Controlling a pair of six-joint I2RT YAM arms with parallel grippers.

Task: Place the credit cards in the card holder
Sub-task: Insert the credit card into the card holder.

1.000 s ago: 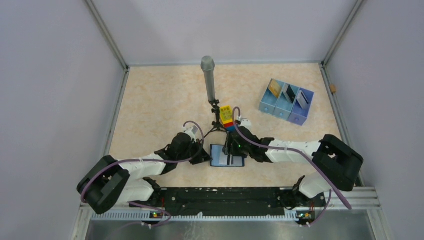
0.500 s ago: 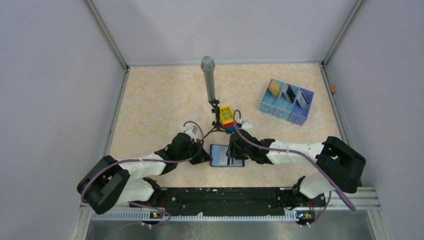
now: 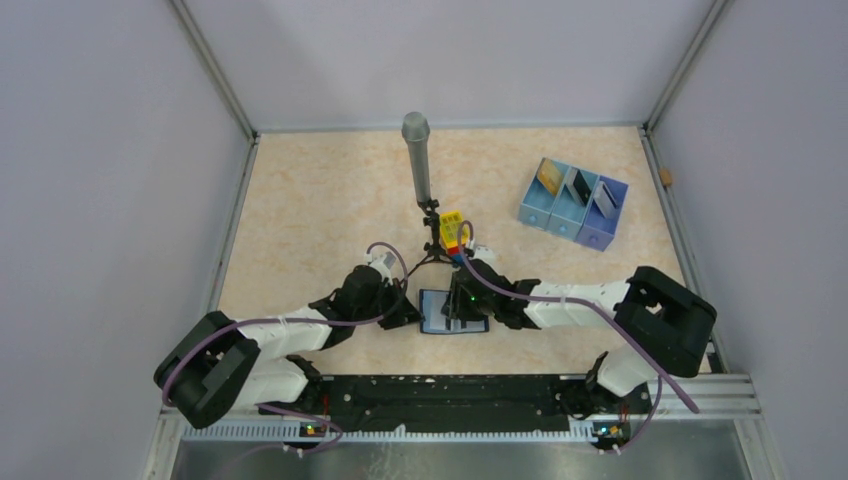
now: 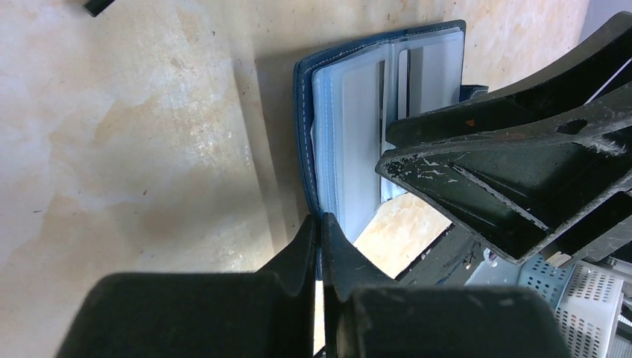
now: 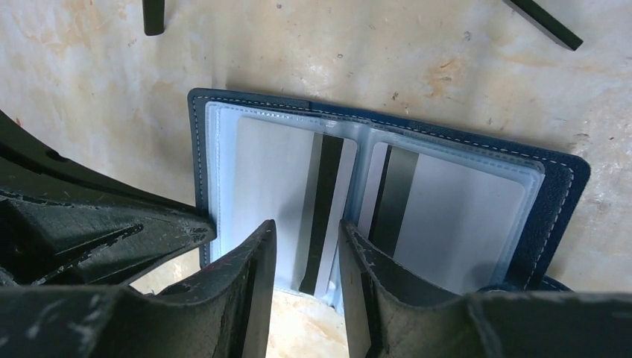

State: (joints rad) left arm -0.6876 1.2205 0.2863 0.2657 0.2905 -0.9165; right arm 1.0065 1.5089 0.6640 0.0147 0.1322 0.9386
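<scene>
— Where is the card holder (image 5: pixel 555 194)?

— Open flat on the table (image 5: pixel 447 67), between the two arms. The left gripper (image 4: pixel 320 221) is fully closed, with its tips at the holder's left edge (whether they pinch the cover or only press it down, I cannot tell).

— And the right gripper (image 5: pixel 306 224)?

— Directly over the left sleeve. Its jaws are about a quarter open with a clear gap, clamping nothing that I can see. A striped card (image 5: pixel 276 171) lies in that sleeve, and its near end shows between the two fingers.

— Which way does that card run?

— Its long axis points straight ahead of the right fingers, along the dark stripe, toward the holder's far edge. I judge that any seating push goes sideways across that line, toward the holder's left edge, and the right arm is the one placed for it.

— The rest?

— A second card (image 5: pixel 454 216) sits in the right sleeve. The remaining cards (image 3: pixel 548 177) stand in the tray (image 3: pixel 533 210), well apart to the right.
</scene>
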